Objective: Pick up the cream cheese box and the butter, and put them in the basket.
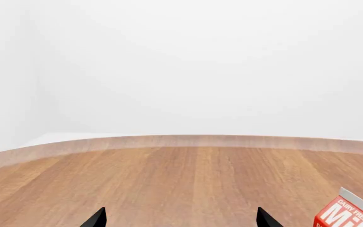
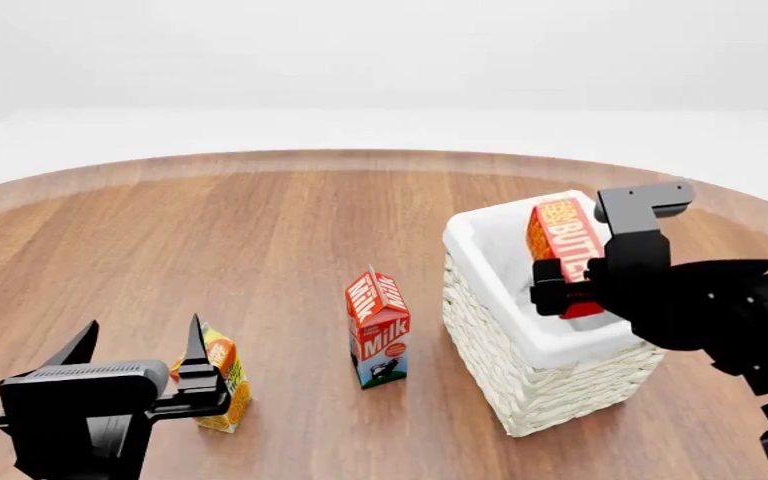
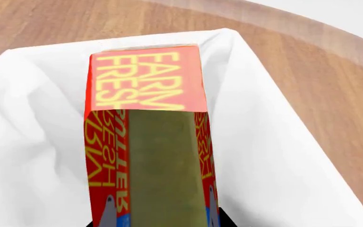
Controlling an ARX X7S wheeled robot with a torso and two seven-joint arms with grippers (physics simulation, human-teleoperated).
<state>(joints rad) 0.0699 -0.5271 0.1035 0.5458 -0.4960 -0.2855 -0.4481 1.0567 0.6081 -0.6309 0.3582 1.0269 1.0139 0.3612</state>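
Right gripper (image 2: 574, 285) clamped on the butter (image 2: 564, 238), hanging over the basket (image 2: 544, 385) opening, not released yet. Left gripper (image 2: 137, 355) spread wide, empty, near the orange juice carton (image 2: 221, 378). Cream cheese box not visible anywhere; can't tell if it's already in the basket.

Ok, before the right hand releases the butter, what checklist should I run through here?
1. Right hand grips the red-orange butter box: ok.
2. Butter above the pale wicker basket with white liner: ok.
3. Liner beneath looks free of other items in the right wrist view: ok.
4. Flat white cream cheese box located: cannot tell, not in view.
5. Left hand open and apart from the orange juice carton: ok.
6. Red-and-white milk carton upright, clear of basket: ok.
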